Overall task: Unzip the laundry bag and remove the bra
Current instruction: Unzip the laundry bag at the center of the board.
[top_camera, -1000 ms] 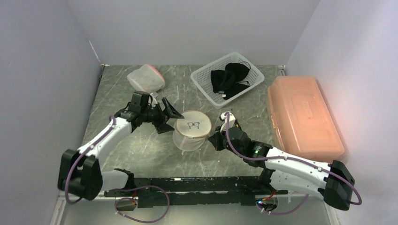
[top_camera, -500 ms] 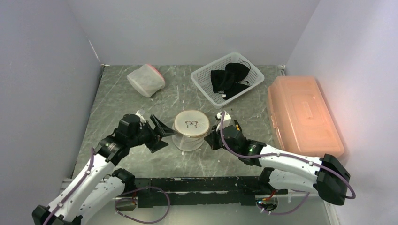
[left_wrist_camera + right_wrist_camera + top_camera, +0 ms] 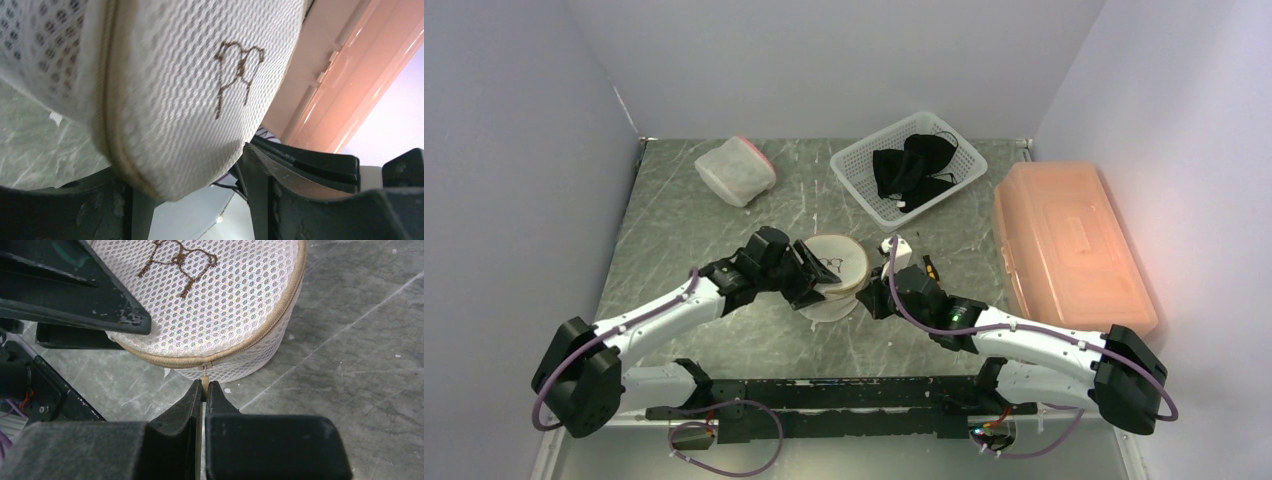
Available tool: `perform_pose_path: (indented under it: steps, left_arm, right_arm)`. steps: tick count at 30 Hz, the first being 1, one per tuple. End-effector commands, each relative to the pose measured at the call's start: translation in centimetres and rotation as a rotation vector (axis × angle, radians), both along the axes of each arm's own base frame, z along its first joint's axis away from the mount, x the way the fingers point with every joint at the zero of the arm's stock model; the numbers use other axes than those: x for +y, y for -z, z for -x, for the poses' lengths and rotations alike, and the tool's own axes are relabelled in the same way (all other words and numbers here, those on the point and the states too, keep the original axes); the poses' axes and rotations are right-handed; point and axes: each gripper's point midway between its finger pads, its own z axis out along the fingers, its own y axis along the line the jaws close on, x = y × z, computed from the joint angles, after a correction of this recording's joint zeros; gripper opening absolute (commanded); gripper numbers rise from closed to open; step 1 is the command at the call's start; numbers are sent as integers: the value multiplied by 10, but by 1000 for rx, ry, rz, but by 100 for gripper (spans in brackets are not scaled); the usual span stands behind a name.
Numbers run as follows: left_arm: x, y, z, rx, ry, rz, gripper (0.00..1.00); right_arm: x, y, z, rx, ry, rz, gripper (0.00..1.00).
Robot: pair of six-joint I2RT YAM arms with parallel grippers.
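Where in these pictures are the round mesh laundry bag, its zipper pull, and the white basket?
laundry bag (image 3: 235,295), right wrist view, on its mesh lid.
zipper pull (image 3: 204,371), right wrist view, on the tab at the lid's seam.
white basket (image 3: 856,163), top view, on its left rim.

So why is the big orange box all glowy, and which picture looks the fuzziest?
Top external view: light falls brightest on the orange box, so its lid glows pale pink. Left wrist view: fuzziest, the laundry bag sits so close that its left edge and the dark fingers look soft. Right wrist view: the bag's mesh and zipper are sharp; only the nearest black part at the bottom blurs.
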Motion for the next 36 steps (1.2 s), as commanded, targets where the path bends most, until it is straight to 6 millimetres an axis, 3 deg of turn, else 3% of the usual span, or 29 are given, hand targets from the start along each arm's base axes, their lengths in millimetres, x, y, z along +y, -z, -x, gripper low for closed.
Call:
perform_pose_path:
  steps: [1, 6, 11, 20, 36]
  left_arm:
    - [-14, -29, -26, -105, -51, 67, 60]
    - [-14, -27, -33, -115, -71, 44, 36]
    - [-14, -21, -34, -107, -58, 12, 4]
    - [-9, -38, -32, -175, 10, -15, 3]
    - [-12, -48, -19, -183, 154, 75, 3]
  right_arm:
    - [15, -31, -3, -54, -35, -77, 0]
    - [15, -30, -1, -54, -43, -76, 0]
    - [10, -28, -1, -59, -32, -59, 0]
    - [-12, -27, -7, -94, 36, 9, 0]
    - [-27, -8, -23, -73, 123, 67, 0]
